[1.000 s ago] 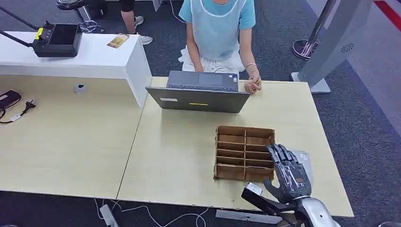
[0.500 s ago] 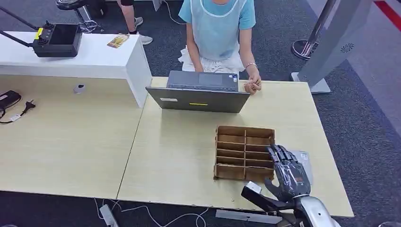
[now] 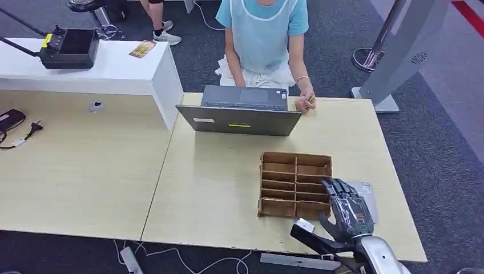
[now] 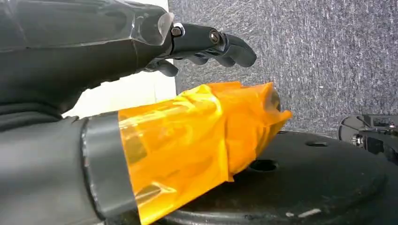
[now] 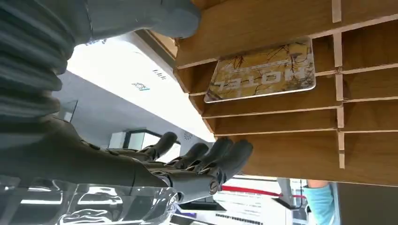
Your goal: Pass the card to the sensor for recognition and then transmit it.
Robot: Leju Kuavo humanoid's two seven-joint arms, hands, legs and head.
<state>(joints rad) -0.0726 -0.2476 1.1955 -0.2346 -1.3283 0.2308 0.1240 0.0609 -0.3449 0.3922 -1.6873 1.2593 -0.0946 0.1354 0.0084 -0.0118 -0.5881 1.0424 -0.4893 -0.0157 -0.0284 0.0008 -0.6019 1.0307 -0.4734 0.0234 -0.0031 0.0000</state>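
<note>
A gold card printed HOTEL point(image 5: 261, 71) lies in one slot of the wooden divider box point(image 3: 295, 184), whose partitions point(image 5: 281, 117) run past it in the right wrist view. My right hand point(image 3: 348, 210) hovers at the box's near right corner, fingers point(image 5: 206, 159) spread and holding nothing, apart from the card. A flat white sensor point(image 3: 367, 194) lies on the table just right of the box, partly under that hand; its white face point(image 5: 123, 65) shows in the right wrist view. My left hand point(image 4: 141, 93) hangs over the carpet, orange tape on its thumb, empty.
An open grey laptop point(image 3: 240, 111) stands beyond the box, with a person point(image 3: 262, 34) seated behind it, one hand on the table edge. A white counter point(image 3: 114, 71) at the left carries a black controller point(image 3: 68, 48) and another card point(image 3: 142, 49). A grey gate post point(image 3: 402, 51) stands at the right.
My right hand has come down a little, still by the box's right side. Nothing else on the table moved.
</note>
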